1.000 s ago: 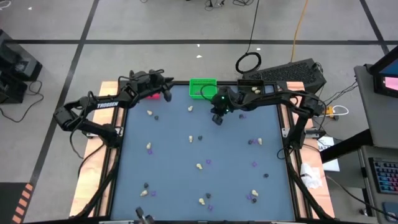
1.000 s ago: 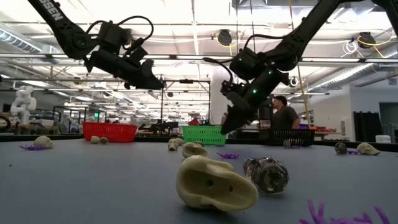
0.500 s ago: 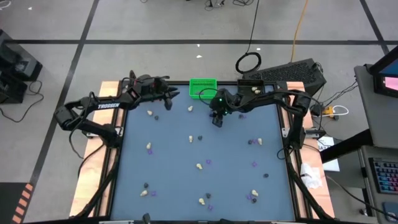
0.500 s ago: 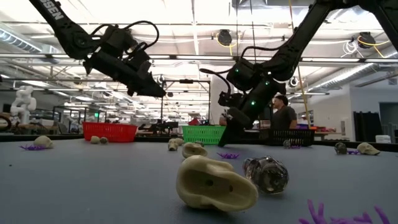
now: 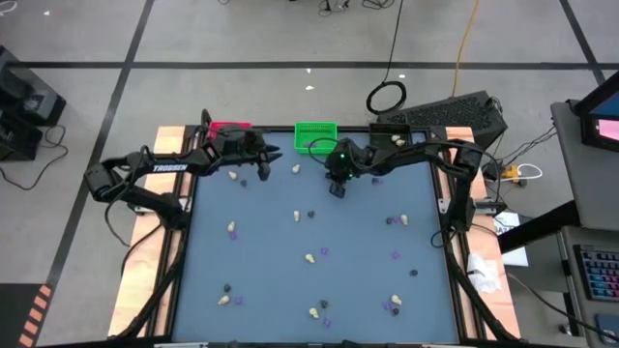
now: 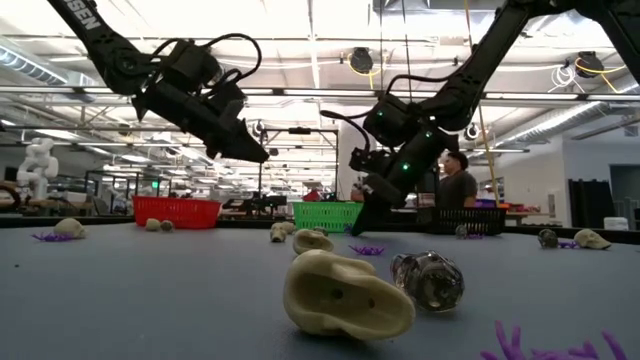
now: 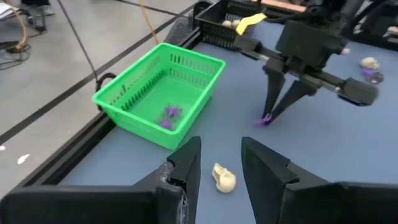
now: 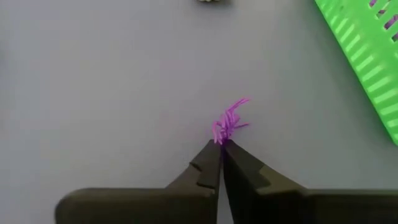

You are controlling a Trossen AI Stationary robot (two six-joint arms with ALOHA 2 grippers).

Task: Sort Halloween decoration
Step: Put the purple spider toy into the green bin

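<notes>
The Halloween decoration lies scattered over the blue table [image 5: 290,242] as small cream, dark and purple bits. My right gripper [image 8: 221,145] is down at the table near the green bin [image 5: 314,135], shut on a purple bit [image 8: 229,121]. The left wrist view shows the same gripper [image 7: 269,117]. My left gripper [image 7: 219,158] hangs open in the air over the table's far left part [image 5: 267,160]. It points slantwise down toward a cream lump [image 7: 224,177] that lies on the table in front of the green bin. My right gripper pinches the purple bit by its near end [image 8: 219,135] with the very ends of its two fingers. The fingers slant down from the table's right far side. The rest of the bit spreads out beyond the fingertips, low at the table top.
The green bin [image 7: 161,93] holds purple bits [image 7: 169,115]. A red bin [image 5: 229,127] stands left of it and a black bin [image 7: 230,18] with cream lumps right of it, all on the far edge. A person [image 6: 458,185] stands beyond the table.
My left gripper has swung off the red bin toward the table's right and near side and has tipped farther down. My right gripper has sunk to the table top by the purple bit.
</notes>
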